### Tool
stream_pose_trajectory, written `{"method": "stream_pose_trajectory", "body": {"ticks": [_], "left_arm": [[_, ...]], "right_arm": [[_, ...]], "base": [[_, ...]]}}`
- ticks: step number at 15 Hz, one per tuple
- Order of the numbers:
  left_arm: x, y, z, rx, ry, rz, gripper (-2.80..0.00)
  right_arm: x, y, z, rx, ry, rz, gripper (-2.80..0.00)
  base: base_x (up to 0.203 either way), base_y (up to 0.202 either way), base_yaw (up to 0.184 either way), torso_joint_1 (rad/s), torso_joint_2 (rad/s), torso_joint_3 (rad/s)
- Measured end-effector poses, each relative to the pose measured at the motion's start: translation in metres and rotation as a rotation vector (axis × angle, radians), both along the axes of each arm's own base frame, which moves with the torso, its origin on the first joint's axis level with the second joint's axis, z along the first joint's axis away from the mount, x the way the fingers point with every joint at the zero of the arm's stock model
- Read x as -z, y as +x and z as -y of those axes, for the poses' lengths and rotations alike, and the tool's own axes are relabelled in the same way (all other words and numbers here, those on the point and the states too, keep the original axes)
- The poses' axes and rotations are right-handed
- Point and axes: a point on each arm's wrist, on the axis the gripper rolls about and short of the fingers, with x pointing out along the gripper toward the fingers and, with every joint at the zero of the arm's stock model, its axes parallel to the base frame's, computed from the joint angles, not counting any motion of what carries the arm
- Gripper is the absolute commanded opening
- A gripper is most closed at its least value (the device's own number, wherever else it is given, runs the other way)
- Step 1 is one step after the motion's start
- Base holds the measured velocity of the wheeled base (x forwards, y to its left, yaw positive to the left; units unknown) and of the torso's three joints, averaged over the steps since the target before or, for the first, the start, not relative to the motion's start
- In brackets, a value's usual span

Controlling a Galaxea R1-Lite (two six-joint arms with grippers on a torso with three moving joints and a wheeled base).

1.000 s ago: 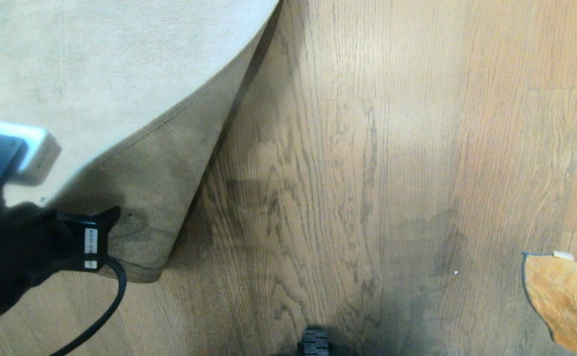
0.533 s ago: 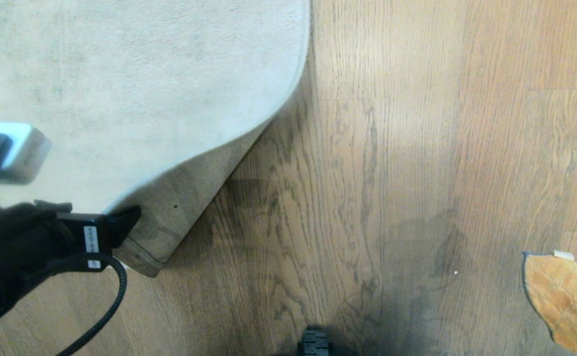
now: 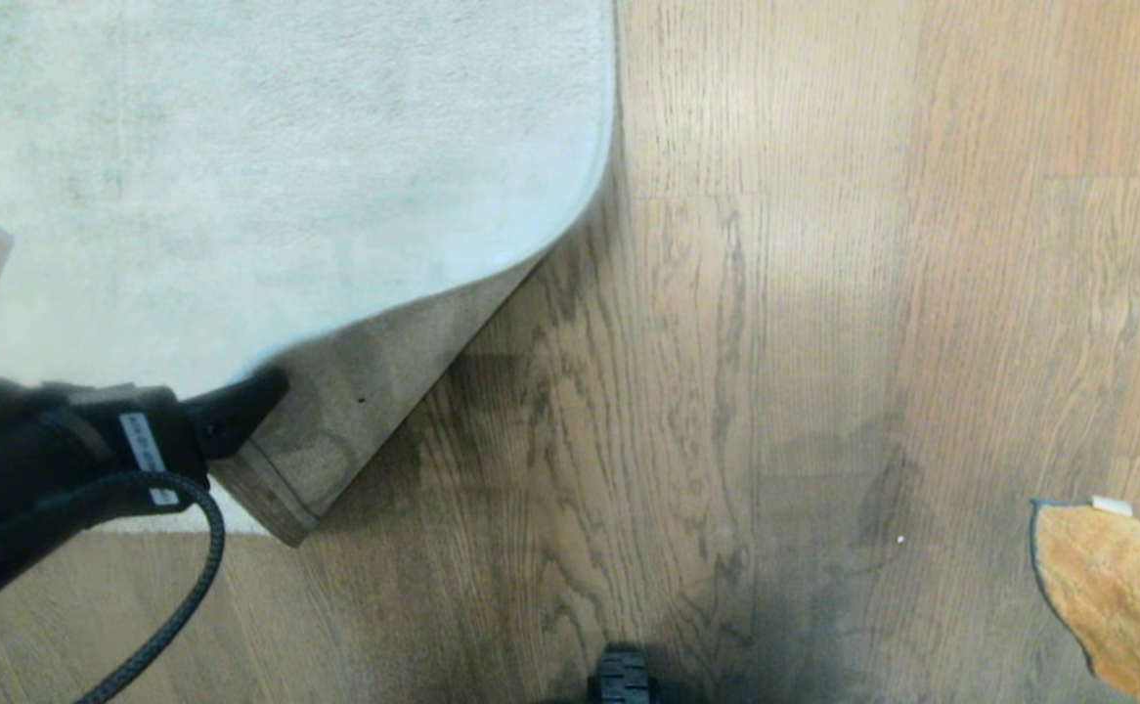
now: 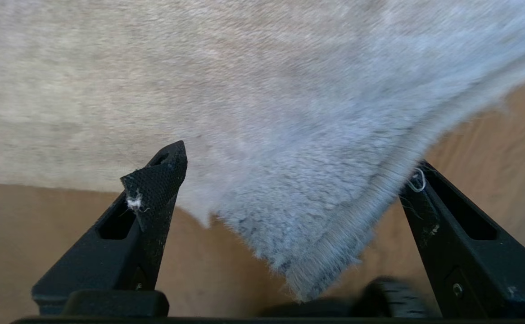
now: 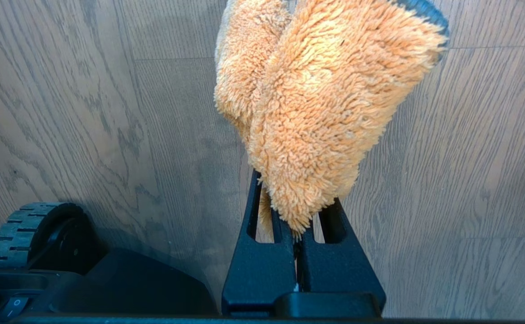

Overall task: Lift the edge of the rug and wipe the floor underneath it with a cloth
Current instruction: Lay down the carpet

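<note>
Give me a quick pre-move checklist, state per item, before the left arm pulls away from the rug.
1. Left gripper open: ok, fingers spread wide.
2. Rug edge free of the fingers: not ok, pile touches one finger.
3. Rug corner flat: not ok, folded, backing up.
4. Cloth held by right gripper: ok, pinched shut.
5. Floor beside the rug wiped: cannot tell.
</note>
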Motion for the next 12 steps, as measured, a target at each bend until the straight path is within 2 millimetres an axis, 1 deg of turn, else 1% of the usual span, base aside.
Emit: {"method": "stream_pose_trajectory", "body": {"ticks": [3,7,9,12], "left_arm": [[-0.007,-0.002,0.002,0.014,-0.077,0.047,0.00],[-0.013,-0.001,0.003,0.017,-0.122,0.088,0.00],[-0.012,-0.001,0.003,0.019,-0.128,0.093,0.00],[-0.006,-0.002,0.004,0.031,-0.110,0.077,0.00]], "right_arm": [[0.000,0.000,0.000,0.000,0.000,0.000,-2.80],[0.000,0.000,0.000,0.000,0.000,0.000,-2.80],[0.000,0.000,0.000,0.000,0.000,0.000,-2.80],[0.000,0.000,0.000,0.000,0.000,0.000,-2.80]], "base": [[0.000,0.000,0.000,0.000,0.00,0.000],[0.000,0.000,0.000,0.000,0.00,0.000],[0.000,0.000,0.000,0.000,0.00,0.000],[0.000,0.000,0.000,0.000,0.00,0.000]]}}
